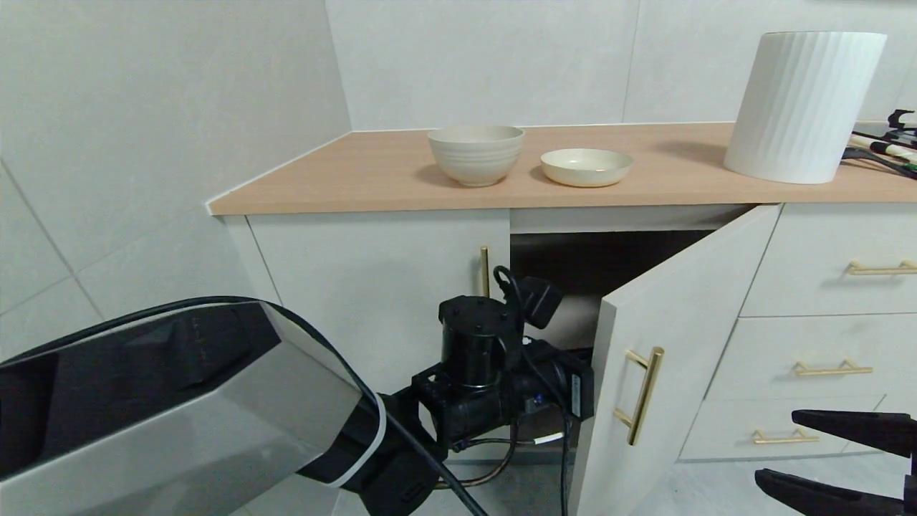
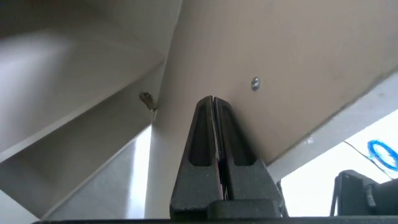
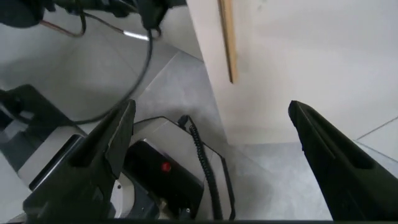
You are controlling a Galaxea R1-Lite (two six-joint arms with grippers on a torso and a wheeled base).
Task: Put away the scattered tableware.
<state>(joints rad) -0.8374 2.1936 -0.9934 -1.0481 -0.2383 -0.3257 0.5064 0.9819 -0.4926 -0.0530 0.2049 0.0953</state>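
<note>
- Landmark: the white cupboard door with a gold bar handle [image 1: 680, 322], swung open, likely to let the dishes in.
- Above that door, on the light wooden counter top [image 1: 344, 179]: a ribbed cream ceramic bowl [image 1: 476, 154] and, just beside it, a shallow cream ceramic dish [image 1: 586, 166]. Both upright, not touching, not yet put away.
- Behind the door, on its inner side: the left gripper [image 2: 213, 102], pinched tight with nothing in it. Tips right up by the inner face, near a small metal screw [image 2: 255, 83]. Hard to tell whether touching. Probably placed there to push the door wide or stop a swing back.
- On the handle side of the door, low down: the right gripper [image 1: 777, 446], spread wide and empty. Likely set there to work the door.
- Above the door and off past its hinge side: a tall white ribbed tub [image 1: 802, 107] on the same counter top, well apart from bowl and dish. Not in the way.
</note>
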